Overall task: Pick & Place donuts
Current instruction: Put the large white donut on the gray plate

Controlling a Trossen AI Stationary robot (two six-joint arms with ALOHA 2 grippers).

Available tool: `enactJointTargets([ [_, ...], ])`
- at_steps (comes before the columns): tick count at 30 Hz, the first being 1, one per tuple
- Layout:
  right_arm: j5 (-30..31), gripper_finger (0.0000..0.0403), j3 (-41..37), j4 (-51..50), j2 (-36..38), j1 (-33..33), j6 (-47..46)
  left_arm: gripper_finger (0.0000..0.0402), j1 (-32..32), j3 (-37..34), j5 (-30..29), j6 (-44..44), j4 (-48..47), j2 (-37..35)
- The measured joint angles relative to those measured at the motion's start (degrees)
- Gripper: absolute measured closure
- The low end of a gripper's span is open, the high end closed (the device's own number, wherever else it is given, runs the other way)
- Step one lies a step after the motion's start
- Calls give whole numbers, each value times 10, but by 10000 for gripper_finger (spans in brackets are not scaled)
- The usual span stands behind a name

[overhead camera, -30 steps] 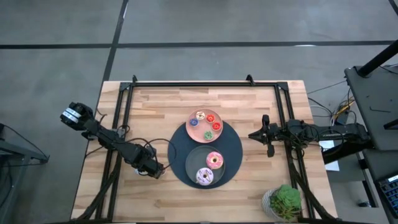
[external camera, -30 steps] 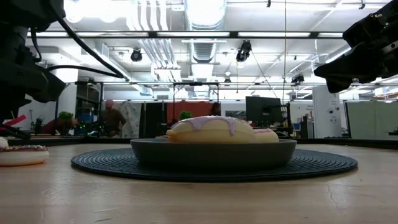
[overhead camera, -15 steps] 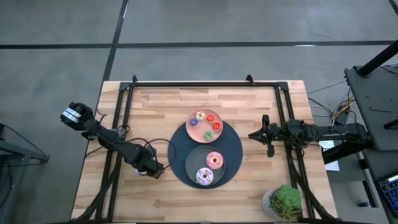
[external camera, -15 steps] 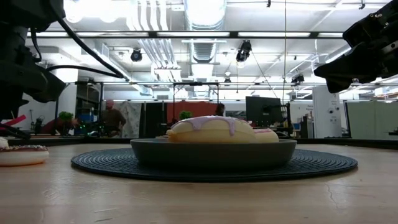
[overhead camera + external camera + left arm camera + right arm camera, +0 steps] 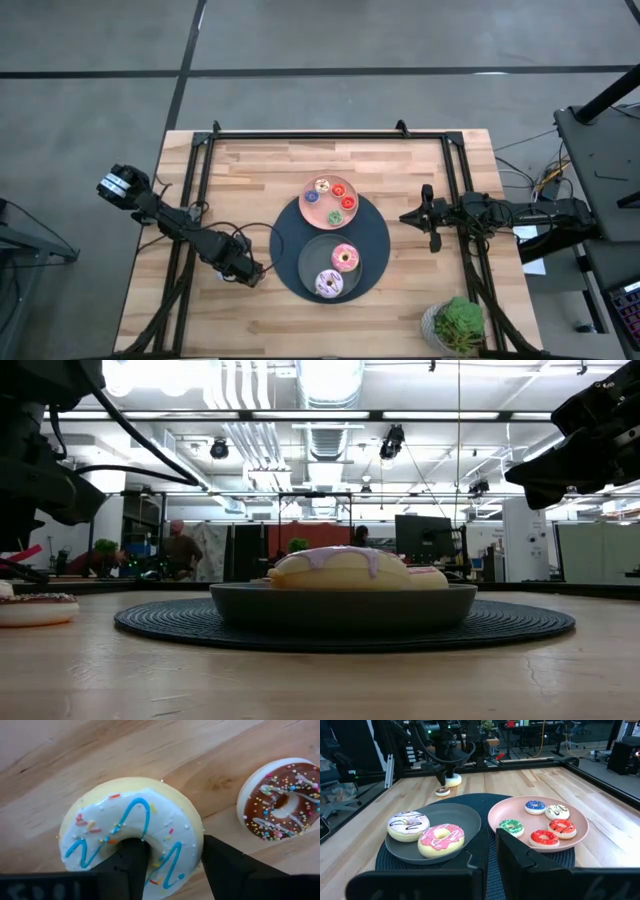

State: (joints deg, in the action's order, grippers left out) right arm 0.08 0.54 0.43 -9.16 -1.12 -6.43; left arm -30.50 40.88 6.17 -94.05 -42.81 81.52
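My left gripper is low over the table's left near part, shut on a white-frosted donut with blue squiggles and sprinkles. A small chocolate-frosted donut lies flat on the wood beside it. A pink donut and a lilac donut lie on the dark grey plate. Several tiny donuts lie on the pink plate. My right gripper hangs shut above the table's right part, touching nothing. My left gripper has one finger in the white donut's hole and the other finger outside the ring, with one side of the ring between them. It comes from above, pointing down. The donut lies flat on the wood.
Both plates sit on a round dark mat at the table's middle. A potted plant stands at the near right corner. Black frame rails run along the left, right and far edges. Bare wood lies between the mat and each arm.
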Motion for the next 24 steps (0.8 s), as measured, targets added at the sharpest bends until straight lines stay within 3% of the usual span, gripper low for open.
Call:
enactJointTargets([
  [24, 0, 374, 0, 0, 0, 0, 0, 255, 9, 0, 20, 25, 0, -1],
])
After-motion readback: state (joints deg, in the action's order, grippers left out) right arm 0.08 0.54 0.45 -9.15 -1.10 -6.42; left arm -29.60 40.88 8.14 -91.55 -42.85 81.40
